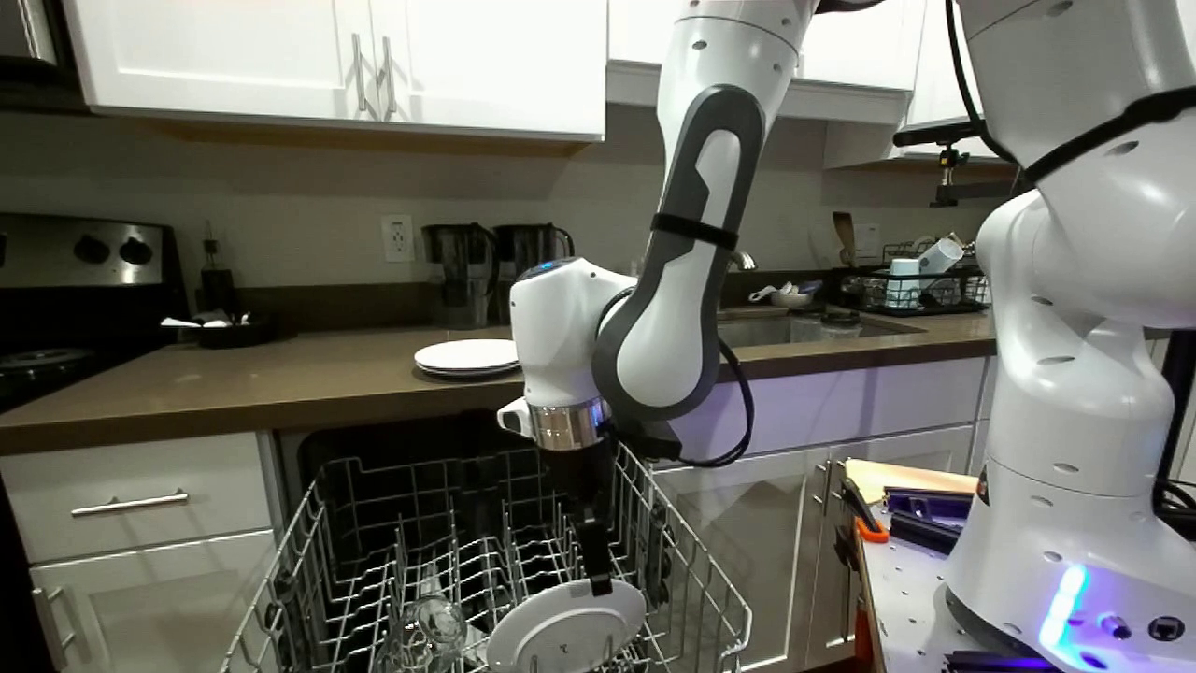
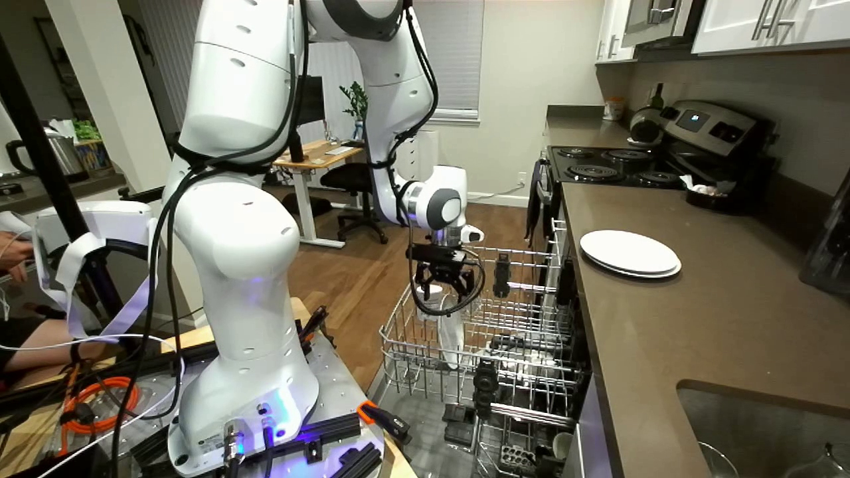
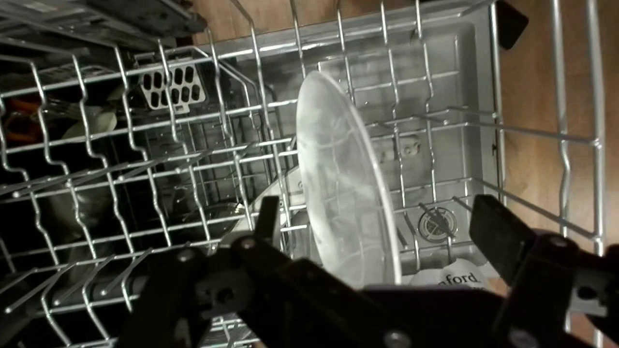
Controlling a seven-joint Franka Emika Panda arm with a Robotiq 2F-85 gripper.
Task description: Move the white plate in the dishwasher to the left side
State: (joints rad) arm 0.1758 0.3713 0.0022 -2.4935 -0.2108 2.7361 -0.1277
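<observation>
In the wrist view, the empty claw point(image 3: 378, 220) gapes wide, fingers point(image 3: 500, 237) at eight and four o'clock of the plate point(image 3: 338, 183), presumably to straddle what the rack point(image 3: 596, 141) props edgewise.

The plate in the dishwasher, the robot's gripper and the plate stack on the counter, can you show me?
White plate point(image 1: 566, 625): in an exterior view, the middle of its visible face.
Gripper point(image 3: 379, 217): in the wrist view, the gap midway between its fingertips.
Plate stack point(image 2: 629, 251): in an exterior view, the top one's upper side.

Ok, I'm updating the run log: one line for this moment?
white plate: tilted in dishwasher rack | gripper: open over it | grasp: not yet
</observation>
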